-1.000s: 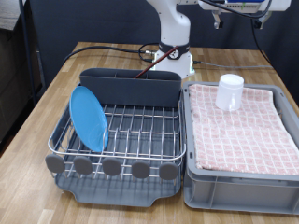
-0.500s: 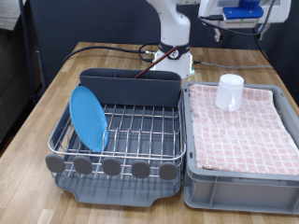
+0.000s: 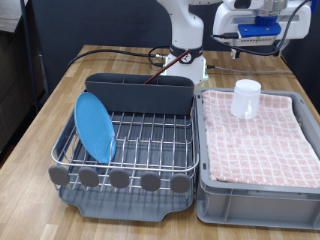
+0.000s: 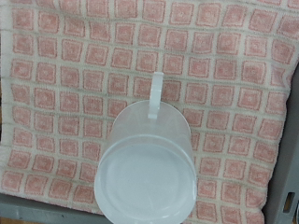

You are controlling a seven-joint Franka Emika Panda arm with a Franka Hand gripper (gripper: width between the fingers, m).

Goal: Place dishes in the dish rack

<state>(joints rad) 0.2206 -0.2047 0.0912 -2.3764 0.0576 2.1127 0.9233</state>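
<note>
The blue plate stands on edge in the left side of the dish rack. The white mug stands on the pink checked cloth in the grey bin at the exterior view's right. It fills the lower middle of the wrist view, with its handle over the cloth. My gripper hangs in the air above the mug, apart from it. Its fingers do not show clearly in either view. A thin reddish-brown stick stands in the cutlery bin; I cannot tell if it is the wooden spoon.
The tall grey cutlery bin runs along the rack's far side, and the rounded tabs along its near side. The robot base and cables sit behind the rack. The wooden table shows at the left.
The gripper has come down at the exterior view's top right, above the mug. The plate and the mug have not moved.
</note>
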